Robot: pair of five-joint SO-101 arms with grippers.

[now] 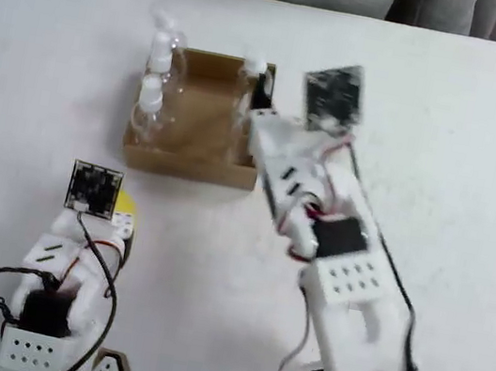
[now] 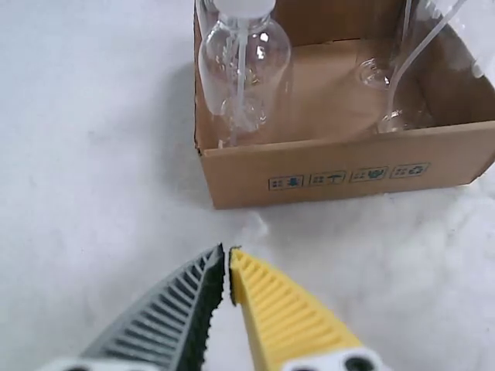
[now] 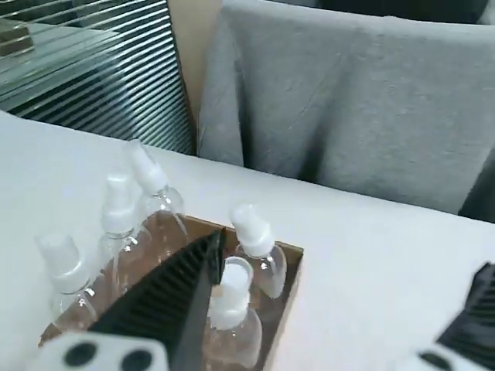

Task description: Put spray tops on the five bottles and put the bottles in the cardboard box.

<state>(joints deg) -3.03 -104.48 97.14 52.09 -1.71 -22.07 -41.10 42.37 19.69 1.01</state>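
With left gripper pressed together and right gripper spread wide over the cardboard box, upper centre, I fear its black finger toppling the nearest spray bottle.

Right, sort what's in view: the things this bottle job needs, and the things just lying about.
For the job: five bottles with spray tops; cardboard box; right gripper, open at the box's rim; left gripper, shut, short of the box.
Just there: table; grey upholstery behind it; slatted blind.
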